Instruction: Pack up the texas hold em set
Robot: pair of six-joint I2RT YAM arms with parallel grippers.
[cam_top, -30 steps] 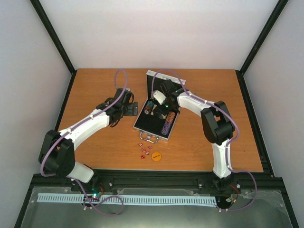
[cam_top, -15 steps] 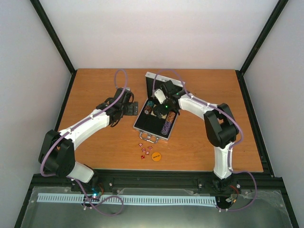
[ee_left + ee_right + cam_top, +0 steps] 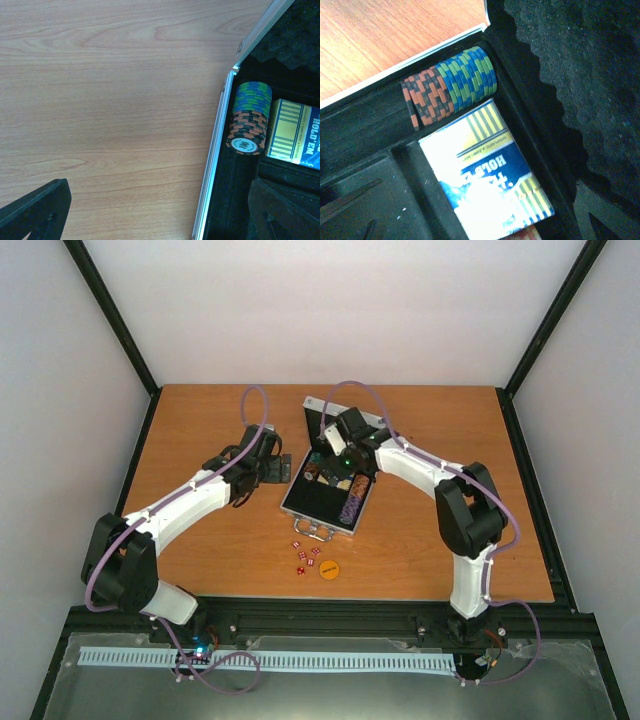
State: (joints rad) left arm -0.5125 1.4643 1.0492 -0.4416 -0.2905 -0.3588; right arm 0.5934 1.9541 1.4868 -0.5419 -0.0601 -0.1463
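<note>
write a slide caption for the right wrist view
Orange and blue-green poker chips lie in a row beside the card deck inside the black-lined case.

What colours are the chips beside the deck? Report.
Chips: orange-black and blue-green striped; best in right wrist view.

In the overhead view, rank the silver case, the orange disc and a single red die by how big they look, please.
1. silver case, by far the largest
2. orange disc
3. red die, the smallest

All three lie at a similar distance from the camera, so the order is safe.

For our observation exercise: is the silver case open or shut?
Open: the case shows chips and a card deck inside, its foam-lined lid raised.
</note>
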